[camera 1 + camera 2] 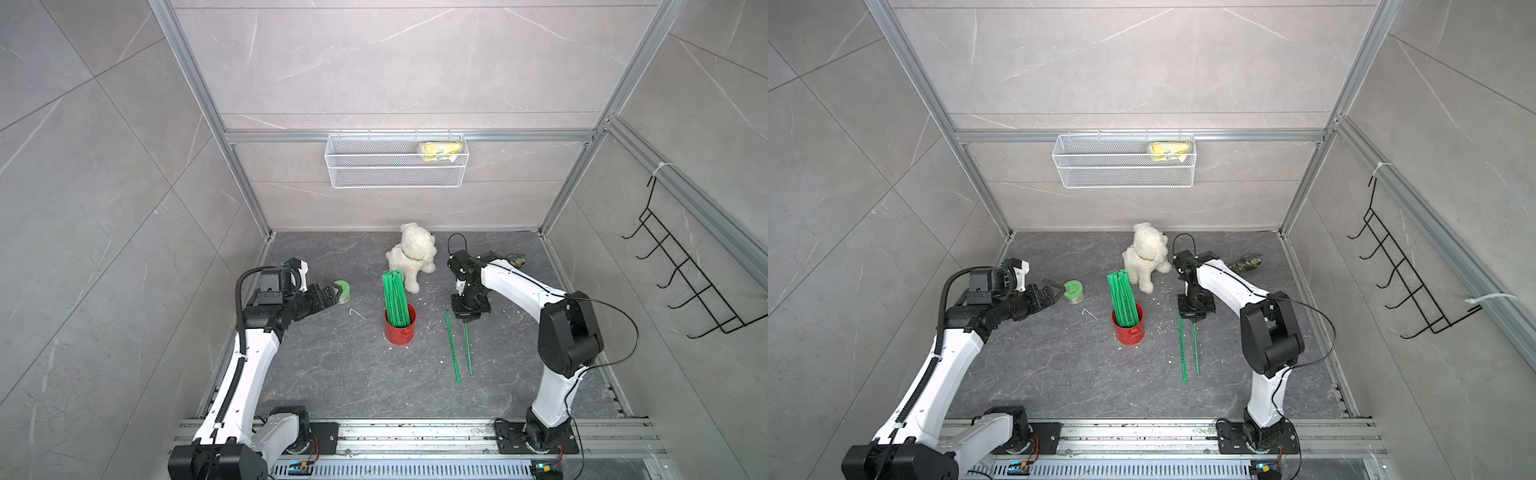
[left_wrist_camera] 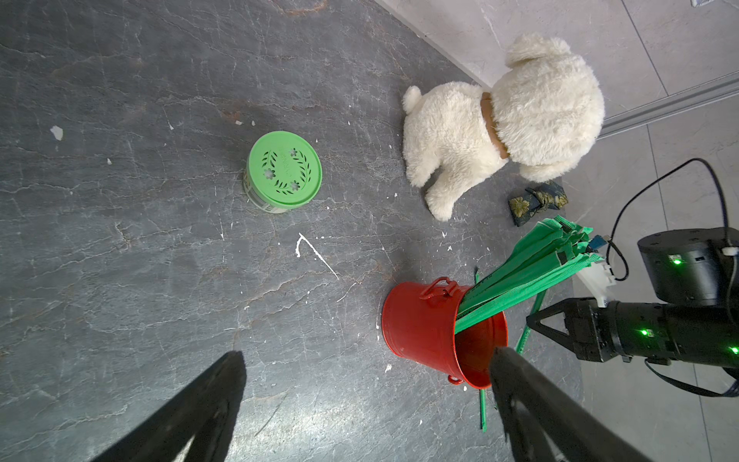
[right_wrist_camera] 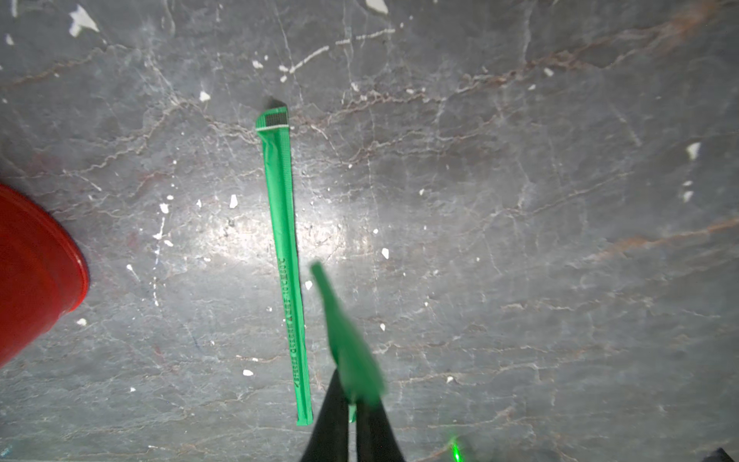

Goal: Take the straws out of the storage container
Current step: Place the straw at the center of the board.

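Observation:
The red storage container [image 1: 400, 329] [image 1: 1128, 329] stands upright mid-table with a bundle of green straws [image 1: 396, 297] [image 1: 1122, 297] leaning in it. The left wrist view shows the can [image 2: 420, 324] and the bundle [image 2: 532, 268]. One straw [image 1: 452, 347] [image 3: 286, 260] lies flat on the table to the can's right. My right gripper [image 1: 467, 318] [image 3: 352, 400] is shut on the end of a second straw [image 1: 468, 349] [image 3: 348, 340], held low beside the lying one. My left gripper [image 1: 332, 291] [image 2: 368, 400] is open and holds nothing, left of the can.
A green-lidded jar [image 1: 345, 291] sits at my left gripper's tips. A white plush dog [image 1: 413, 257] is behind the can, with a dark patterned pouch [image 1: 1246, 262] at the back right. A wire basket [image 1: 395, 166] hangs on the back wall and a black hook rack [image 1: 685, 270] on the right wall.

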### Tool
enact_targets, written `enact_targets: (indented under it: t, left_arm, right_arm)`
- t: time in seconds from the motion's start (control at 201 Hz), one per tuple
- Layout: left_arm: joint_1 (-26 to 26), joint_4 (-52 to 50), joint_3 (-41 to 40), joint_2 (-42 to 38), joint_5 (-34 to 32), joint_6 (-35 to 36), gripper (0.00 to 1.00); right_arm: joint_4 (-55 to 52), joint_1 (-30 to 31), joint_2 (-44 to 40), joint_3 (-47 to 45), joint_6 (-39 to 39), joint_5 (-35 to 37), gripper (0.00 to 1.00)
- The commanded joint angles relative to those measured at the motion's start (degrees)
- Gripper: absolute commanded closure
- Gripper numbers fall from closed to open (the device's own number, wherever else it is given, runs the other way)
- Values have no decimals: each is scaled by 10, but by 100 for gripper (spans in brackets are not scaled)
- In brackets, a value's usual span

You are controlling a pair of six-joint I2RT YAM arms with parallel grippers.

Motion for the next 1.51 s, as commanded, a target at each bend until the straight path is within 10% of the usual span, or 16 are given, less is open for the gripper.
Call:
enact_targets:
  t: [0.0,1.065,1.508]
  left_arm:
    - [-1,-7,24,-3,19,14,0]
    - [-1,-7,25,3,19,14,0]
    - [-1,-8,24,2,16,14,0]
  right_arm:
    - [14,-3,23,-10,-5,-9,91]
    - [34,-10,87,3,-11,-20,76]
    - [75,15,-141,-69,-5,-38,72]
